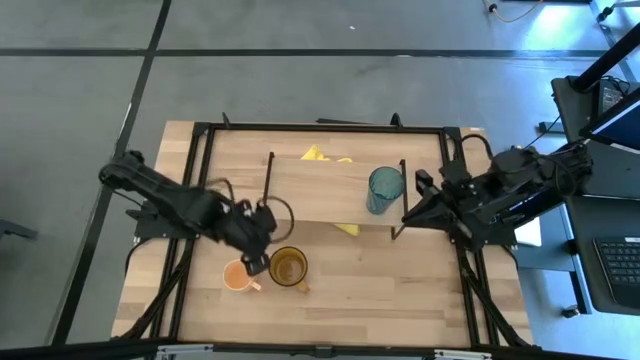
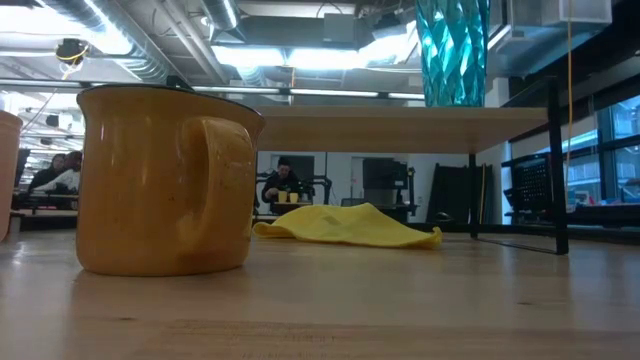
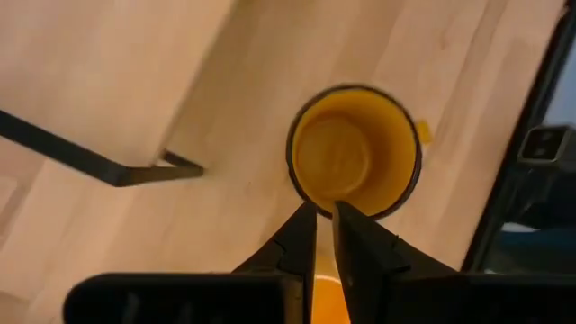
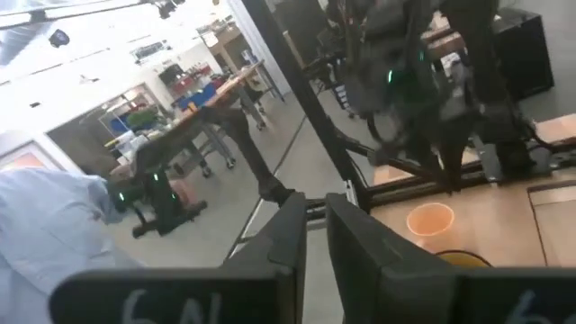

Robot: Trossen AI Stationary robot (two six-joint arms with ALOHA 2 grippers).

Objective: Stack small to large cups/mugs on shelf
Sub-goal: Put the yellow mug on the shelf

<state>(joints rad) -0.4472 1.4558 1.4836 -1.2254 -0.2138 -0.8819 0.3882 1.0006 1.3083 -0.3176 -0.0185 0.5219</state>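
The amber-brown mug (image 1: 288,267) stands on its base on the tabletop near the front, with the small orange mug (image 1: 238,275) to its left. The teal ribbed tumbler (image 1: 385,188) stands upright on the right end of the low wooden shelf (image 1: 320,190). My left gripper (image 1: 262,256) is shut above the table, between the two mugs. In the left wrist view its fingertips (image 3: 324,214) are at the edge of the amber mug's rim (image 3: 355,153); no touch shows. My right gripper (image 1: 408,216) is slightly open by the shelf's right end, beside the tumbler.
A yellow cloth (image 2: 345,225) lies on the table under the shelf and sticks out at its far edge (image 1: 325,155) and near edge (image 1: 347,228). Black frame rails (image 1: 190,200) run along the table's sides. People sit in the room beyond (image 2: 283,180).
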